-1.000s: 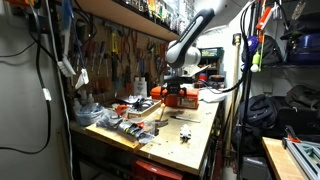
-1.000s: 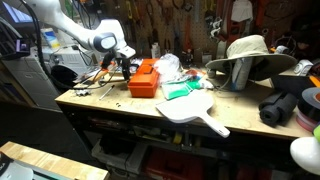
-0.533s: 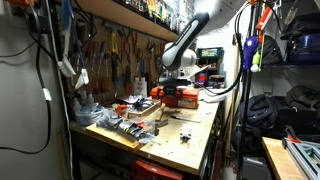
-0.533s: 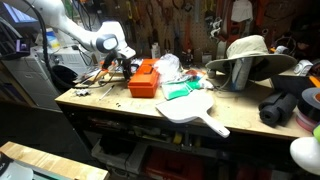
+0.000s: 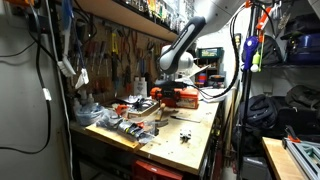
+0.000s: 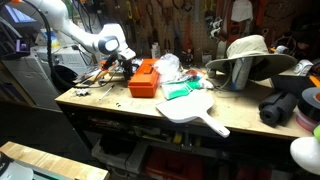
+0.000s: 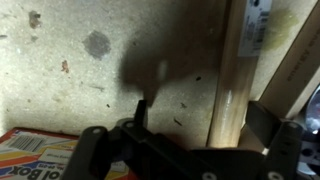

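The gripper (image 7: 190,145) hung with its jaws spread wide over the speckled chipboard benchtop (image 7: 80,80), where the pale wooden hammer handle lay off-centre between the fingers. By my judgement, shifting sideways to centre on the handle before closing would have made the surest grasp. The room was a cluttered workshop, with an orange plastic case (image 6: 144,78) nearby and hand tools (image 5: 120,45) hanging on the wall.

Black end effector (image 7: 190,140). White robot arm (image 6: 72,30), grey joints.
Tan particle-board desk (image 7: 70,80): speckled, dark stains.
Pale wooden hammer handle (image 7: 232,70): light yellow-beige.
Printed label on the orange case: red, white, blue, yellow print.
Orange rectangular plastic case (image 6: 143,78): orange in both exterior views.
Green crumpled sheet (image 6: 180,91).
White paddle-shaped board (image 6: 195,112).
Beige wide-brimmed hat (image 6: 250,52).
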Action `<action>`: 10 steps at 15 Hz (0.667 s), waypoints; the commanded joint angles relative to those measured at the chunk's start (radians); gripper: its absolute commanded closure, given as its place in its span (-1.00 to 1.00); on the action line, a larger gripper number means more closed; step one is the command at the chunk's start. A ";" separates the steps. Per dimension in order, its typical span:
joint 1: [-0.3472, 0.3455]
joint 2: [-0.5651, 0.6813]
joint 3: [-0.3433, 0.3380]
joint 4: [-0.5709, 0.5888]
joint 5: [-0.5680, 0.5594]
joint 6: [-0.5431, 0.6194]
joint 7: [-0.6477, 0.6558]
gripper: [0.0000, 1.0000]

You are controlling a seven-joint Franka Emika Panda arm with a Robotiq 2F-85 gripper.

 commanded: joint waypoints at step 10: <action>-0.008 0.001 -0.040 0.037 -0.041 -0.129 0.014 -1.00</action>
